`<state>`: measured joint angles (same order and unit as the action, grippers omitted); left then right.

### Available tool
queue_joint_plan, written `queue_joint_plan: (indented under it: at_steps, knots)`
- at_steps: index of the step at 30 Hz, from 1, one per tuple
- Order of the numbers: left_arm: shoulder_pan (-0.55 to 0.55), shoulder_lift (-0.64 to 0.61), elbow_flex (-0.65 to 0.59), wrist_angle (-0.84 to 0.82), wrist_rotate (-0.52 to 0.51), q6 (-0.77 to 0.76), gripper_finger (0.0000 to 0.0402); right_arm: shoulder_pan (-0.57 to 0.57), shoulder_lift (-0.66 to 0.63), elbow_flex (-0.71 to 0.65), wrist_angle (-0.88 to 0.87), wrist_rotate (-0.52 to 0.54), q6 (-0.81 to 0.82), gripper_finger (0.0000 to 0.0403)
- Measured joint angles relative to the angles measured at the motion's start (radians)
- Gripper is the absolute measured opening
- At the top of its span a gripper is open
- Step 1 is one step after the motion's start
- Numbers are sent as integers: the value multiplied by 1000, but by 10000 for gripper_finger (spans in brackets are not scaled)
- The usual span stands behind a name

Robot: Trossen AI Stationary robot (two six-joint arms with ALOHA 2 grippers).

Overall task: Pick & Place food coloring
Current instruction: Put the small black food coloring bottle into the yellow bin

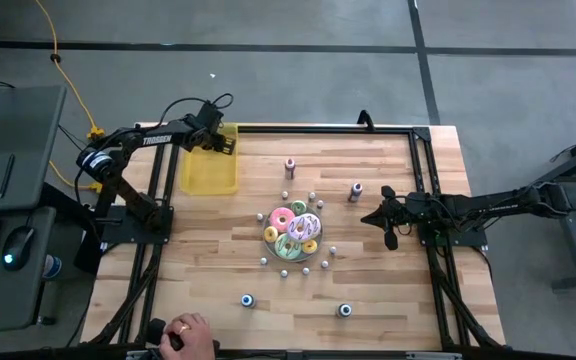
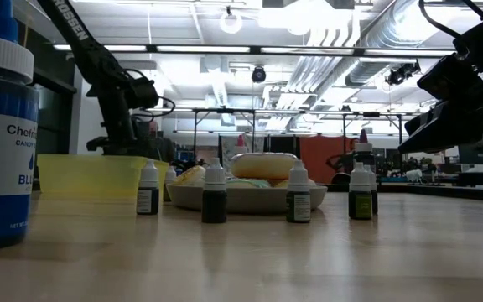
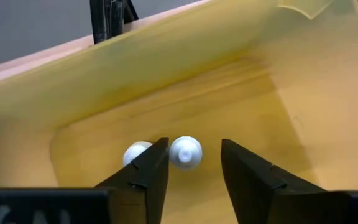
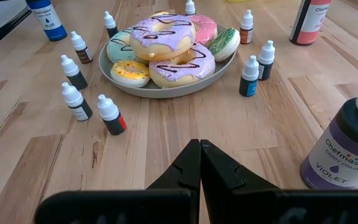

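From above, the left gripper (image 1: 226, 143) hangs over the yellow bin (image 1: 211, 160) at the bench's (image 1: 388, 300) 11 o'clock corner. The right gripper (image 1: 383, 219) hovers at 3 o'clock of the plate of doughnuts (image 1: 293, 233). Small food coloring bottles (image 1: 284, 272) ring the plate, with larger ones farther out. A person's hand (image 1: 190, 334) shows at the 6 o'clock edge.

At bench height, a big blue bottle (image 2: 2, 134) reads "Chefm…", "CANDY" and "BL…". Little white-capped bottles (image 2: 214, 195) stand before the plate (image 2: 241, 198).

The left wrist camera shows its jaws apart over the bin (image 3: 303, 93), holding nothing, with two white bottle caps (image 3: 185, 152) between and below them on the bin floor.

The right wrist camera shows jaws pressed together, empty, facing the doughnuts (image 4: 169, 46). A purple bottle (image 4: 348, 148) reads "Chefmaster", "CANDY COLOR", "VIOLET". Small bottles (image 4: 110, 115) stand around the plate.
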<state>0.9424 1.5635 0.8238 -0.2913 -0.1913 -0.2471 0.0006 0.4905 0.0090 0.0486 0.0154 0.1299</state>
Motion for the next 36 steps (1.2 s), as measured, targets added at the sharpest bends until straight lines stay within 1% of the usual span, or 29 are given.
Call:
queue_joint_plan:
  at_steps: [5, 13, 19, 25, 28, 31, 34, 36]
  knots:
    - [0, 0, 0, 5, 0, 7, 156, 0, 0, 0, 0, 0, 0, 0]
    - [0, -19, 3, 43, -10, 15, 157, 0, 0, 0, 0, 0, 0, 0]
    - [0, -25, 51, 27, -47, 59, 157, 0, 0, 0, 0, 0, 0, 0]
    - [-27, -88, 117, -11, -39, 108, 157, 0, 0, 0, 0, 0, 0, 0]
    - [-50, -129, 168, -26, -31, 120, 157, 0, 0, 0, 0, 0, 0, 0]
    - [-67, -165, 237, -42, 5, 120, 157, 0, 0, 0, 0, 0, 0, 0]
    - [-97, -185, 335, -69, 16, 126, 157, 0, 0, 0, 0, 0, 0, 0]
    - [-119, -187, 415, -100, 16, 159, 157, 0, 0, 0, 0, 0, 0, 0]
